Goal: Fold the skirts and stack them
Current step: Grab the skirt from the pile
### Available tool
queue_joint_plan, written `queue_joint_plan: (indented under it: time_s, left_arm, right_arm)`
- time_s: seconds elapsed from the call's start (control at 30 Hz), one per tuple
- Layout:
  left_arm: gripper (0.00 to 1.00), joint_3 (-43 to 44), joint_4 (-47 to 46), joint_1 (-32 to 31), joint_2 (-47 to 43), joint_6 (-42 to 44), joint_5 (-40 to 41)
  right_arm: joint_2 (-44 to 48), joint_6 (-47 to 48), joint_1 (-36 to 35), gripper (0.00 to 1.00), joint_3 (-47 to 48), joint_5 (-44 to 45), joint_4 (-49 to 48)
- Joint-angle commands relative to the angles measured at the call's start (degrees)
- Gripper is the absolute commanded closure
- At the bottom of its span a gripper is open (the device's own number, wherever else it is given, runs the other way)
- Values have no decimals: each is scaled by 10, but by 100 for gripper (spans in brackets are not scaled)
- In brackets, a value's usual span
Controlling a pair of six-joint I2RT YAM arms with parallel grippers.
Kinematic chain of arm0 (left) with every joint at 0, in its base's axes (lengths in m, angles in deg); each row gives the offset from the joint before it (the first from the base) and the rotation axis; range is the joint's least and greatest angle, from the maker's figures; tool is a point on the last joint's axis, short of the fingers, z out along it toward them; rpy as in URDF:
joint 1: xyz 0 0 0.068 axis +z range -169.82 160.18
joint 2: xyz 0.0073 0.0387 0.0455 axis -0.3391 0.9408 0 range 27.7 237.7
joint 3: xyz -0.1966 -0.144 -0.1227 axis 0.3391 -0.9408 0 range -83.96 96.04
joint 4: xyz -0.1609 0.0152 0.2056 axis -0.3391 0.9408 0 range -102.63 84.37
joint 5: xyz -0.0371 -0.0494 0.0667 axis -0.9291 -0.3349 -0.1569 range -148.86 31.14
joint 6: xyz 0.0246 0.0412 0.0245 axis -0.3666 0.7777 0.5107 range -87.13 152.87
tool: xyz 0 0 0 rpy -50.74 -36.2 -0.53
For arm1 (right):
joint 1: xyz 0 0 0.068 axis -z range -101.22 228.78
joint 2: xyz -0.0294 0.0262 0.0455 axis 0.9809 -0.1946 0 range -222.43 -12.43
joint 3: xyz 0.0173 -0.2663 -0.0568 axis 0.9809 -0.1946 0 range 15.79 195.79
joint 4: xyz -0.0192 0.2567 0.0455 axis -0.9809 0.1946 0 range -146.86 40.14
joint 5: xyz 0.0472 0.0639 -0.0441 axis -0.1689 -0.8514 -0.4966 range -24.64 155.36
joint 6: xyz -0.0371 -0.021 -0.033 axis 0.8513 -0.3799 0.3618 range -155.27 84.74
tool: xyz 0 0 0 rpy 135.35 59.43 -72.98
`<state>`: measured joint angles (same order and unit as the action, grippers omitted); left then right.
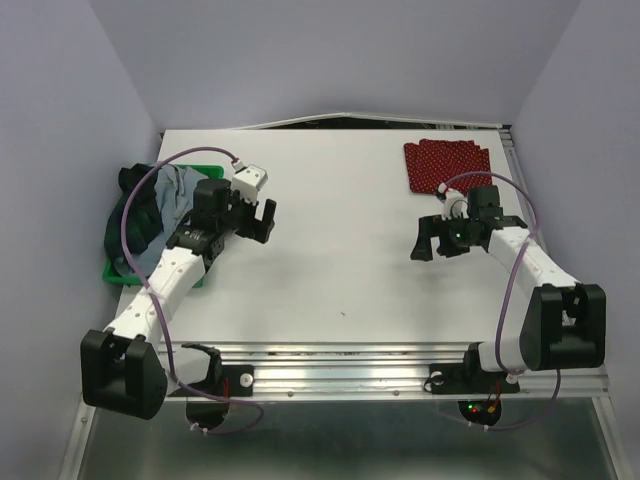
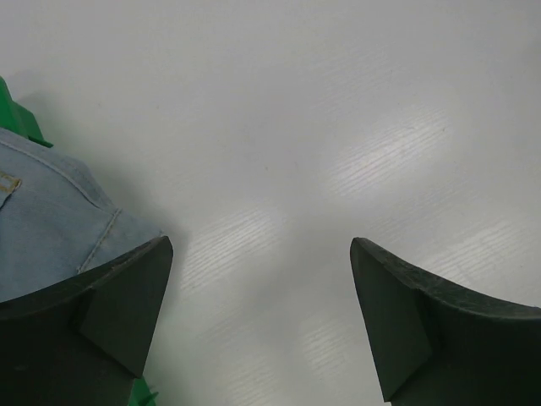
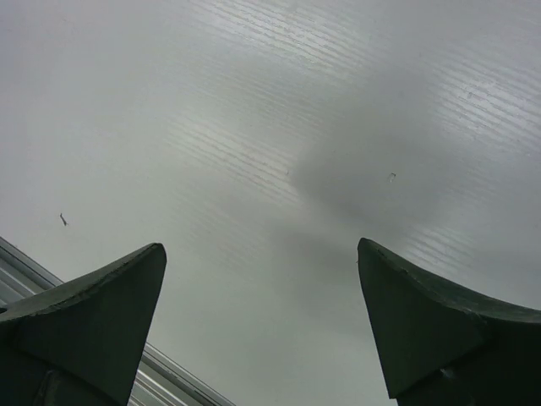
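well, the only tag-like thing is a small tan label (image 2: 7, 182) on the denim skirt (image 2: 51, 228), cut off at the left edge of the left wrist view and too cropped to read. from above, the red skirt (image 1: 445, 165) lies folded flat on the table (image 1: 330, 270) in the upper right of the frame, its long axis running roughly left to right, slightly tilted. the denim skirt (image 1: 180, 190) and the plaid skirt (image 1: 130, 225) sit bunched together in the bin (image 1: 117, 272) at the left edge of the frame, with no clear long axis. the left gripper (image 1: 258, 220) hangs just right of the bin, fingers spread wide with nothing between them. the right gripper (image 1: 432, 243) hangs below the red skirt, apart from it, fingers also spread wide over bare table.
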<state>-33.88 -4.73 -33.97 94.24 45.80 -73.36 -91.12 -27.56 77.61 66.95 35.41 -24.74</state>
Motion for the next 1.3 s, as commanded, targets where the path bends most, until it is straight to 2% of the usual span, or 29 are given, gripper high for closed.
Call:
queue_joint_plan:
  time_s: [0.0, 0.3, 0.47, 0.6, 0.77, 0.9, 1.0, 1.27]
  left_arm:
    - [1, 19, -13, -2, -4, -9, 9]
    - [1, 24, 0, -3, -19, 0, -21]
    - [1, 39, 2, -1, -14, -12, -6]
    - [1, 147, 45, 13, 27, -19, 2]
    - [2, 312, 114, 68, 120, -5, 11]
    - [4, 407, 169, 136, 171, -12, -9]
    - [6, 445, 194, 199, 212, -7, 8]
    - [10, 434, 204, 253, 312, 35, 53]
  right_arm:
    - [21, -2, 2, 0, -3, 4, -20]
    - [16, -3, 2, 0, -2, 3, -20]
    - [15, -2, 2, 0, -3, 2, -20]
    - [9, -3, 2, 0, 0, 1, -20]
    - [0, -5, 2, 0, 3, -2, -19]
    - [-2, -7, 2, 0, 3, -3, -20]
    - [-4, -11, 2, 0, 4, -5, -20]
    - [-21, -16, 2, 0, 18, -12, -17]
